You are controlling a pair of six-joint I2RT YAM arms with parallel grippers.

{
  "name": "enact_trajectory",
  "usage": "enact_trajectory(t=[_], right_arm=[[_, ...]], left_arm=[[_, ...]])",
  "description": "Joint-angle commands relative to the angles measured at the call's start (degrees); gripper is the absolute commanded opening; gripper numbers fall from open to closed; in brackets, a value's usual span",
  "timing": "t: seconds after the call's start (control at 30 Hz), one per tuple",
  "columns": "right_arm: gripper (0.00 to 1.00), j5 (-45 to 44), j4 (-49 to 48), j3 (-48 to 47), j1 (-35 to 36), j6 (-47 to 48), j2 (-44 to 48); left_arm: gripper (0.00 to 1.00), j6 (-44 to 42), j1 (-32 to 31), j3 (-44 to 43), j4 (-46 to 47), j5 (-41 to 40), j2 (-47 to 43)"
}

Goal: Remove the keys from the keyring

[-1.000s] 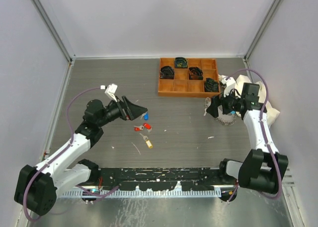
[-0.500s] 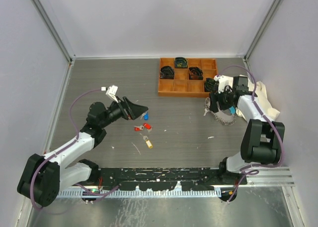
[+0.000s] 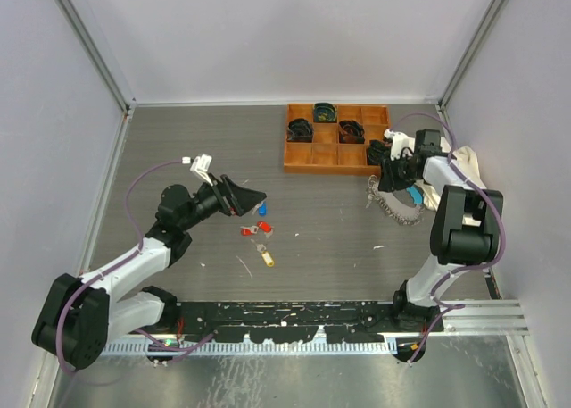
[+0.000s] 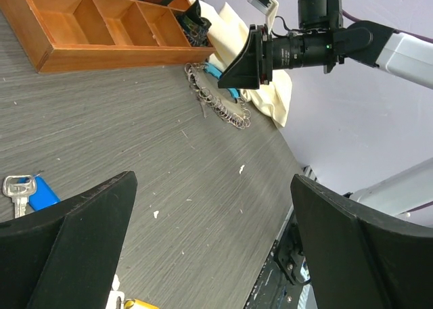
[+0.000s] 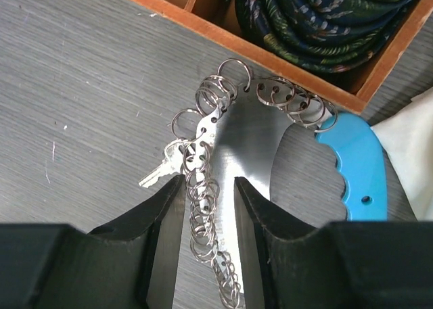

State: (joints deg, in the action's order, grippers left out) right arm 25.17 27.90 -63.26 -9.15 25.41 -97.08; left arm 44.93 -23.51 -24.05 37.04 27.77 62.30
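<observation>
Progress note: I am counting four keys already off, a blue-tagged silver key point(image 3: 261, 209), two red-tagged silver keys point(image 3: 252, 229) and a yellow-tagged silver key point(image 3: 266, 258). They are lying loose mid-table beside the left gripper point(image 3: 248, 196), which is standing wide apart and empty.

The keyring point(image 5: 203, 150), a curved metal plate with silvery rings along its edge and a light-blue plastic handle point(image 5: 355, 163), is lying right of centre, just near the orange wooden tray point(image 3: 326, 169). One untagged silver key point(image 5: 162, 170) is hanging on it, so work is remaining.

The right gripper point(image 5: 208, 187) is straddling the keyring, fingers narrowly apart and not pinching it.

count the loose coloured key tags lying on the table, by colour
blue tag: 1
red tags: 2
yellow tag: 1
total: 4
</observation>
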Motion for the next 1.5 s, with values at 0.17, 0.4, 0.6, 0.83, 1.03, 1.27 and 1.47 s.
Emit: enact_trajectory(t=[0.17, 0.4, 0.6, 0.83, 1.03, 1.27, 1.47], right_arm=[[0.39, 3.5, 0.4, -4.4, -0.6, -1.7, -4.7], [0.38, 4.8, 0.7, -5.3, -0.6, -2.4, -7.1], [0.35, 5.6, 1.2, -5.5, -0.3, -2.7, -8.1], [0.33, 5.2, 1.5, -5.7, 0.1, -3.0, -9.1], [0.26, 5.4, 1.6, -5.8, 0.4, -3.4, -9.6], [0.14, 7.8, 1.9, -5.8, 0.4, -4.2, -8.4], [0.01, 10.9, 2.1, -5.4, 0.3, -5.3, -6.3]], left_arm=[[0.99, -1.6, 0.0, -0.1, 4.1, 0.1, 0.3], [0.99, -1.6, -0.1, -0.3, 4.1, 0.3, 0.9], [0.99, -1.6, 0.0, -0.4, 4.3, 0.5, 1.1], [0.99, -1.3, 0.0, -0.5, 4.4, 0.9, 1.0], [0.99, -1.2, -0.1, -0.4, 4.4, 1.0, 0.9], [0.98, -0.9, 0.0, -0.5, 4.5, 1.3, 0.6], [0.98, -0.9, -0.1, -0.5, 5.6, 2.9, 0.5]])
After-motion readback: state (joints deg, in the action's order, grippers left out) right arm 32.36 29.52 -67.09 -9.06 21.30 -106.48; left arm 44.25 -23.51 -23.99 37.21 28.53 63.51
